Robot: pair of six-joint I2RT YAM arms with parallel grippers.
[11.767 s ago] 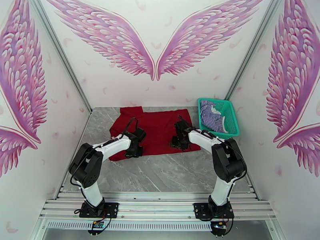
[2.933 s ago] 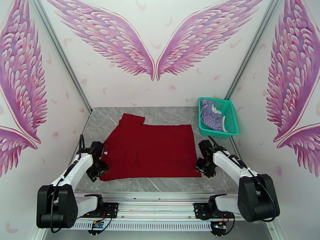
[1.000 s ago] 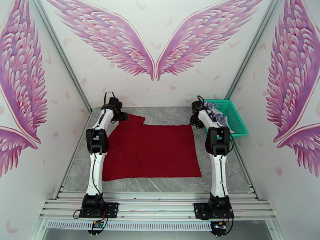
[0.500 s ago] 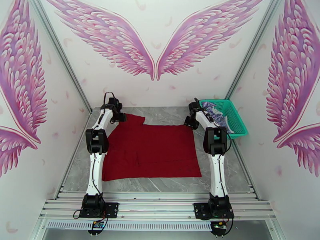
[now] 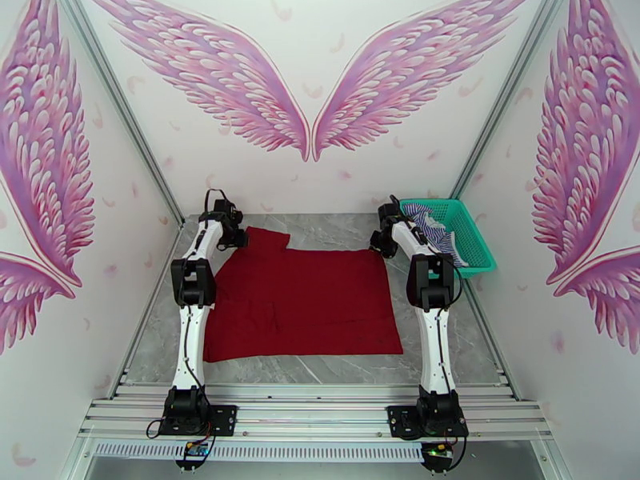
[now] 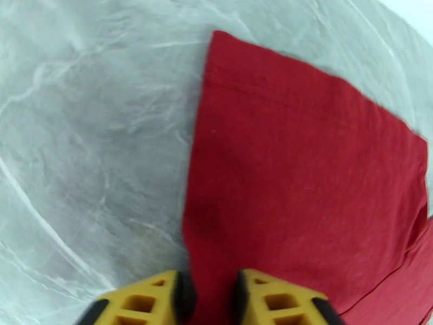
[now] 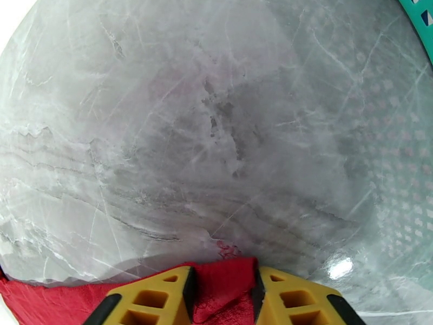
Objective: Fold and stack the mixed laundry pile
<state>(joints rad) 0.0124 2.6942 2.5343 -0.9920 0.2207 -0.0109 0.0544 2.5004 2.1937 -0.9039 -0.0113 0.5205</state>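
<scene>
On the marble table (image 5: 320,370), left and right jaws pinch far corners of the red T-shirt (image 5: 312,302).

This is a robot test booth in a lab rather than a home. A grey marble-look table (image 5: 320,370) is boxed in by white panel walls (image 5: 320,186) held in aluminium framing (image 5: 128,122). The left arm (image 5: 192,330) and right arm (image 5: 436,338) are bolted to aluminium rails (image 5: 320,414) along the table's near edge, and pink wing murals (image 5: 240,82) cover the walls.
</scene>
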